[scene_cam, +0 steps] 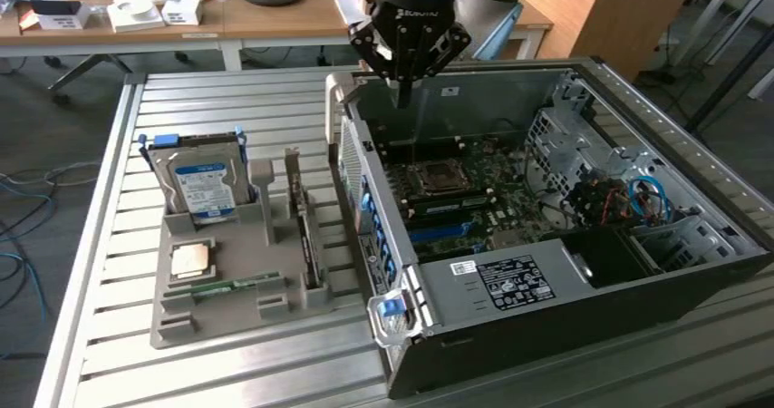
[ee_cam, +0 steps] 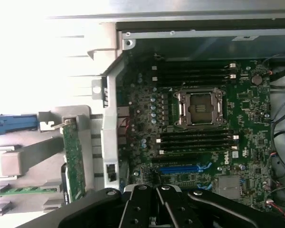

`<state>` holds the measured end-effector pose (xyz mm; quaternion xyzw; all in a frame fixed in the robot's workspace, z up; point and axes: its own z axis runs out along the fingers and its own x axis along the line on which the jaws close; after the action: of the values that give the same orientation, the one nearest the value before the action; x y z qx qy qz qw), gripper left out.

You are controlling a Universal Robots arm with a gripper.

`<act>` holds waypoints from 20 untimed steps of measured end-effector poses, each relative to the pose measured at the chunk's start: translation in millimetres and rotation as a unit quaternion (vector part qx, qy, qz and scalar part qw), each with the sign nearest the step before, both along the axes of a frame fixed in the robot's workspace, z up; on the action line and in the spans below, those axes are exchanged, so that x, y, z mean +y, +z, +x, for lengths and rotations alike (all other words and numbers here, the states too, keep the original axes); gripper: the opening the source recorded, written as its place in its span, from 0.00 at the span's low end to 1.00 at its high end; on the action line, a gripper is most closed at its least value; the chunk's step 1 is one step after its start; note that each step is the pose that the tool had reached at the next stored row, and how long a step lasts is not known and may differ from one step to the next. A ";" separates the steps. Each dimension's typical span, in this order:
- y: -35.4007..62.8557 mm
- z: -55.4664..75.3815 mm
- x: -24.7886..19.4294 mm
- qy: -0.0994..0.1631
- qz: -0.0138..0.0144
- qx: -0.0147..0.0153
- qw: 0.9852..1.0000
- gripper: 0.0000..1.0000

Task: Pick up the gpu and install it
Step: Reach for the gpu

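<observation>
We see the end effector [scene_cam: 404, 89] closed, empty, above the open computer case's [scene_cam: 484, 372] far side; the gpu [scene_cam: 310, 245] stands on edge in the grey holder [scene_cam: 230, 313] on the exterior view's left.

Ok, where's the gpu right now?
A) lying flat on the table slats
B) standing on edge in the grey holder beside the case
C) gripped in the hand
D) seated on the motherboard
B: the gpu stands on edge in a slot of the holder, while the shut hand hangs over the case holding nothing.
</observation>
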<state>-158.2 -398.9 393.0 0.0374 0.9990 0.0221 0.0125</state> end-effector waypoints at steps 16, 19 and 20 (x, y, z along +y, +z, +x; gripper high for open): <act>-1.4 -49.3 0.0 0.000 0.000 0.000 1.000 0.11; -2.1 -62.1 0.0 0.000 0.000 0.000 1.000 0.11; -2.3 -66.0 0.0 0.000 0.000 0.000 1.000 0.11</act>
<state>-224.2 -398.9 390.7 0.0374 0.9990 0.0221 0.0125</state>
